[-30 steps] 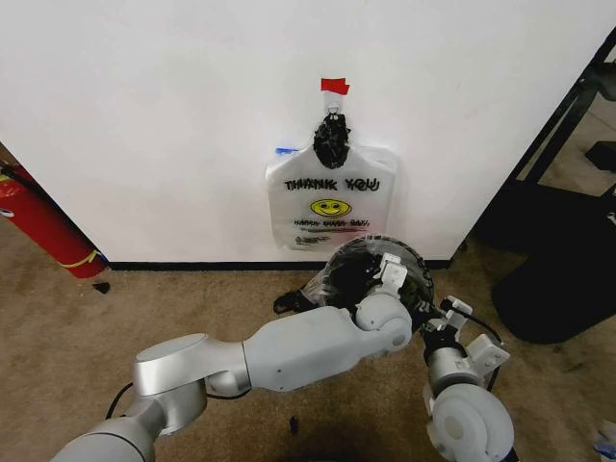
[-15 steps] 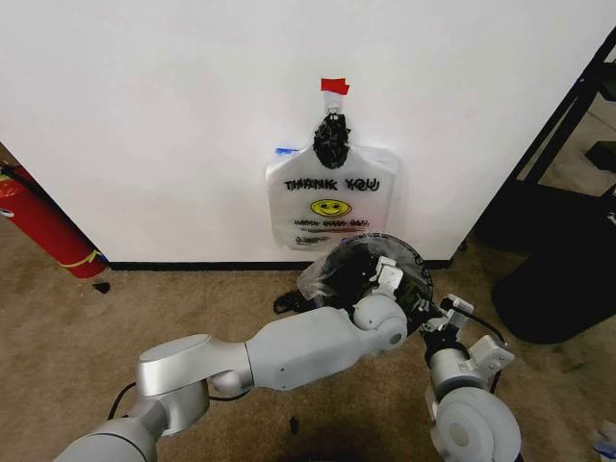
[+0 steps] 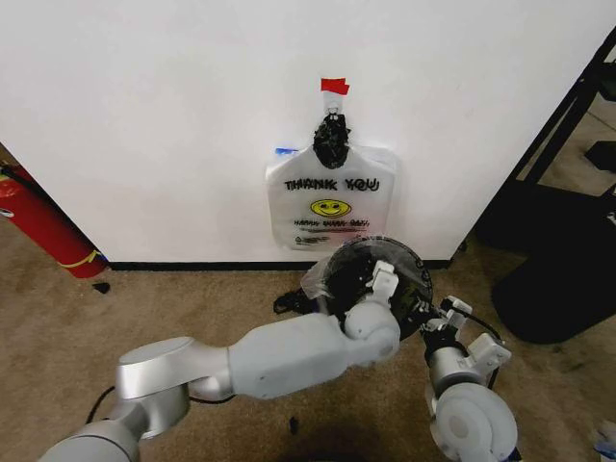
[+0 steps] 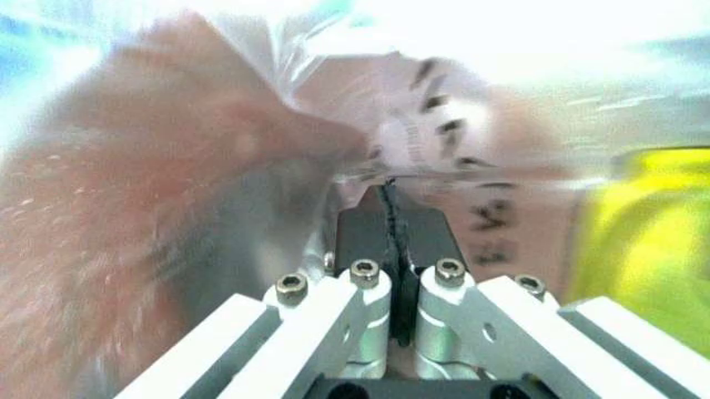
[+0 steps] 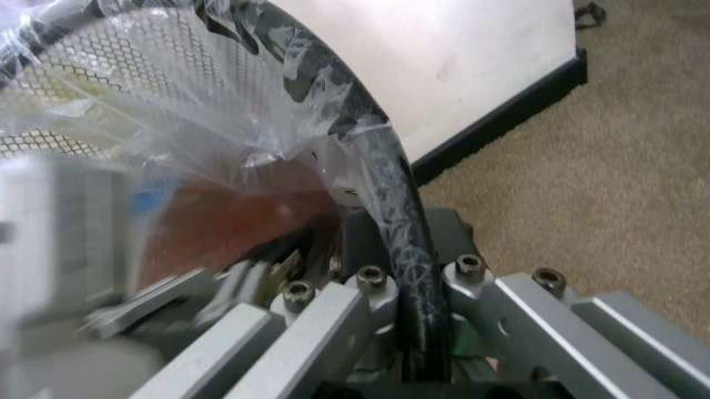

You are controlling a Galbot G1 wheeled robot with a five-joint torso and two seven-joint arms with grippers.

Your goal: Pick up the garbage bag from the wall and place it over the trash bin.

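Well off to the left of the trash bin [image 3: 412,262] a red fire extinguisher [image 3: 38,226] leans at the wall [image 3: 173,115], clear of the work. Our left arm reaches across the carpet [image 3: 144,308] to the bin's left side, and the left tool [image 3: 382,279] sits over the bin's mouth. From the left wrist its fingers are pressed together on a fold of the garbage bag [image 4: 222,166], with black print and a yellow patch showing through the film just beyond the tips. The bag lies in and over the bin's mouth, and its crinkled film bunches at the bin's left rim [image 3: 316,281]. Directly above the bin, a second bag [image 3: 332,207] with the same print hangs on the wall and is not part of this grasp. We judge the step in hand to be spreading the bag's mouth over the rim. To do it well, the left tool should draw its pinch outward and down past the bin's left edge, slowly enough that the thin film neither tears nor slips. At the bin's right side the right tool [image 3: 438,322] is clamped on the black rim [image 5: 383,158], with film draped over that rim. That grip should steady the light bin while the left tool pulls.
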